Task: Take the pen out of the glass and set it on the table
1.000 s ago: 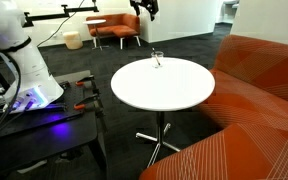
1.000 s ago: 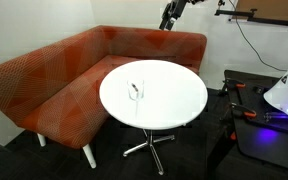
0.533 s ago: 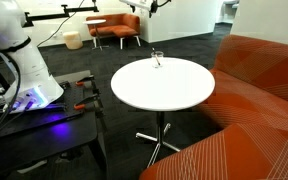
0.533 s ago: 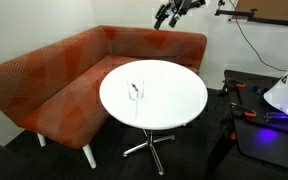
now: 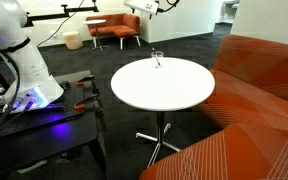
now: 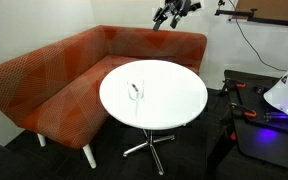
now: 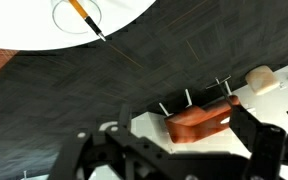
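Observation:
The clear glass (image 5: 157, 58) stands near the edge of the round white table (image 5: 169, 95), with the pen in it. Both also show in the second exterior view: the glass (image 6: 135, 90) on the table (image 6: 174, 100). In the wrist view the glass rim (image 7: 76, 12) and the orange-brown pen (image 7: 85, 17) lie at the top edge on the white tabletop (image 7: 24, 28). My gripper (image 5: 161, 6) hangs high in the air, far from the glass, as the exterior views show (image 6: 170, 13). Its fingers (image 7: 269, 150) stand wide apart and hold nothing.
An orange corner sofa (image 6: 54, 85) wraps round the table's far side and shows in both exterior views (image 5: 269, 90). A dark work table with tools (image 5: 44, 125) stands by the robot base (image 5: 14, 50). An orange armchair (image 7: 199, 118) stands across the dark carpet.
The gripper has swung and tilted high above the sofa's back, shifting slightly sideways. The glass and pen have not moved.

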Available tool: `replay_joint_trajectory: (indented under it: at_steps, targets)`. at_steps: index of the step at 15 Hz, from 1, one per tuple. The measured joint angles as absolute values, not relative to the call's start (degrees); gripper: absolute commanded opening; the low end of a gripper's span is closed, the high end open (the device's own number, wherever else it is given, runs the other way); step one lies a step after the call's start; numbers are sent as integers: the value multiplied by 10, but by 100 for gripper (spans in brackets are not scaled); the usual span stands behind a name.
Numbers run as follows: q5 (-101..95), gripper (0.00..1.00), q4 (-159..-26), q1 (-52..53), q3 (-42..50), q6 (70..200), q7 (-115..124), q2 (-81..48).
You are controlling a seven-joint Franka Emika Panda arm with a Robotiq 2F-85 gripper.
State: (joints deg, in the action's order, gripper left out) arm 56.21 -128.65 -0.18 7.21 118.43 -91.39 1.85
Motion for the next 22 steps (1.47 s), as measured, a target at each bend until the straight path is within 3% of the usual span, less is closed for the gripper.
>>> replay_joint_trajectory:
  at_steps: [17, 22]
  targets:
    - [645, 100, -1276, -17, 63, 1189, -1184, -42]
    - [667, 100, -1255, -17, 38, 1270, -1191, -79]
